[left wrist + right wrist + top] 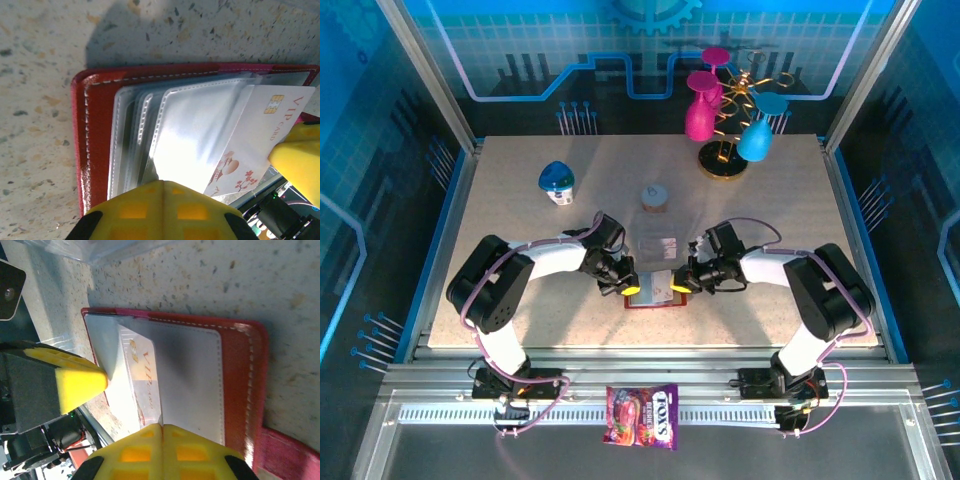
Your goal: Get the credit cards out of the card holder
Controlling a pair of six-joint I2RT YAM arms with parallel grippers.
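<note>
- Speckled desk [520,230], near edge: card holder [95,125] is being steadied by left tool [160,187], clamped on a pocket [195,125].
- Credit card [260,130] is being pinched by right tool [161,427]; straight outward pull seemingly needed next.

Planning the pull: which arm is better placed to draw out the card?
Right. The right end effector is shut on the protruding card; the left end effector rests on the holder.
</note>
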